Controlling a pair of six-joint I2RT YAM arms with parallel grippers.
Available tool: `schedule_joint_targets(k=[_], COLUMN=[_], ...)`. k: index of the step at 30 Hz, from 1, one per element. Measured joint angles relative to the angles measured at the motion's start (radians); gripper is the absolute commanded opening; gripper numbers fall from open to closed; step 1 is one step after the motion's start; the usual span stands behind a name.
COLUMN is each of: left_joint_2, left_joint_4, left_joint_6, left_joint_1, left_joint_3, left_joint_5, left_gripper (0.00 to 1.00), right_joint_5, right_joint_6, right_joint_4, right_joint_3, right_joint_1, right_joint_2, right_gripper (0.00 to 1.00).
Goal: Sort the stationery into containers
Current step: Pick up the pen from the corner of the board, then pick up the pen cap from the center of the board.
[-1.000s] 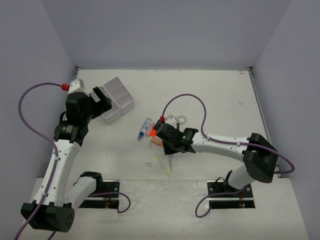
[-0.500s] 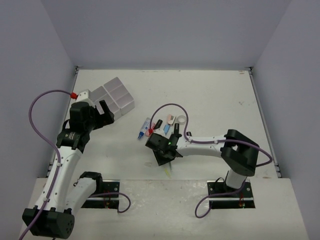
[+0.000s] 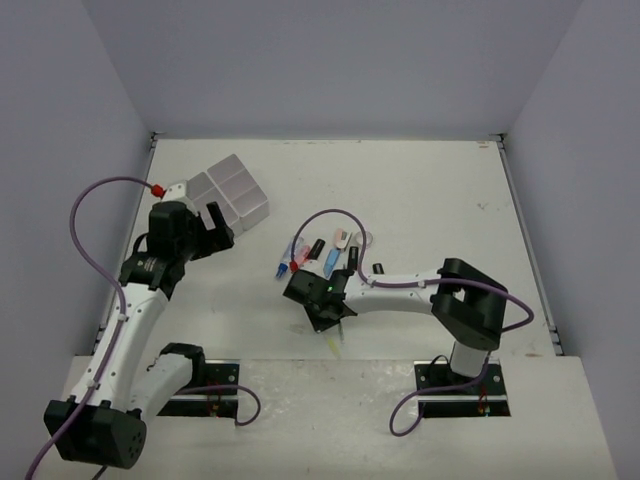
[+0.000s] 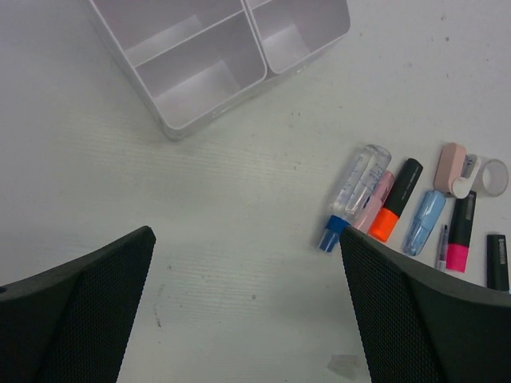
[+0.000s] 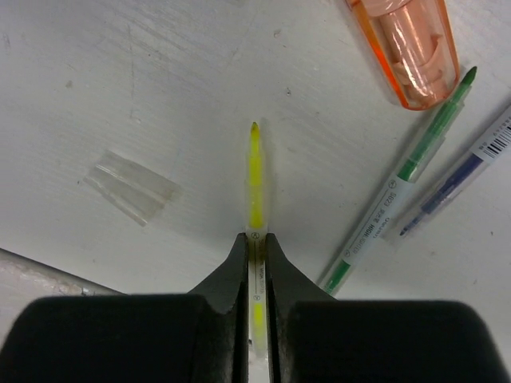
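- yellow pen [image 5: 255, 171] is lying flat on the table [image 5: 160, 80] near its front edge, and the right gripper [image 5: 255, 239] is clamping the barrel between its closed fingers.
- beside it, a green pen [image 5: 415, 163] and a blue pen [image 5: 455, 183] are lying together, with a peach highlighter [image 5: 407, 48] just beyond them.
- a clear plastic scrap [image 5: 132, 187] is resting on the pen's other side.
- left gripper [image 4: 246, 235] is hanging spread wide, gripping nothing, over bare table between the tray [image 4: 215, 104] and a row of highlighters [image 4: 395, 209].

White table [image 3: 420, 195], divided tray [image 3: 232, 192], scattered stationery [image 4: 397, 199]
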Motion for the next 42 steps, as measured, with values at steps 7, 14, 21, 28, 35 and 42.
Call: schedule_joint_targets(k=[7, 14, 21, 28, 35, 42], left_joint_2=[0.162, 0.448, 0.634, 0.706, 0.727, 0.778], left_joint_4=[0.011, 0.035, 0.036, 0.037, 0.042, 0.065], left_joint_6=[-0.156, -0.335, -0.43, -0.475, -0.491, -0.497], left_joint_1=[-0.438, -0.726, -0.769, -0.773, -0.777, -0.777], left_joint_3=[0.047, 0.13, 0.157, 0.157, 0.157, 0.156], left_joint_5=[-0.158, -0.301, -0.359, -0.373, -0.378, -0.386], left_gripper=[0.84, 0.32, 0.31, 0.26, 0.25, 0.25], right_joint_5=[0.114, 0.206, 0.223, 0.222, 0.222, 0.22], right_joint_6=[0.008, 0.006, 0.004, -0.005, -0.012, -0.019], right_joint_4=[-0.142, -0.166, -0.176, -0.173, -0.164, -0.152], right_joint_3=[0.019, 0.013, -0.074, -0.116, -0.125, -0.137], right_joint_1=[0.002, -0.144, -0.168, -0.175, -0.18, -0.181], right_joint_2=[-0.275, -0.65, -0.697, -0.693, -0.693, -0.693], right_gripper=[0.0, 0.0, 0.0, 0.0, 0.0, 0.0])
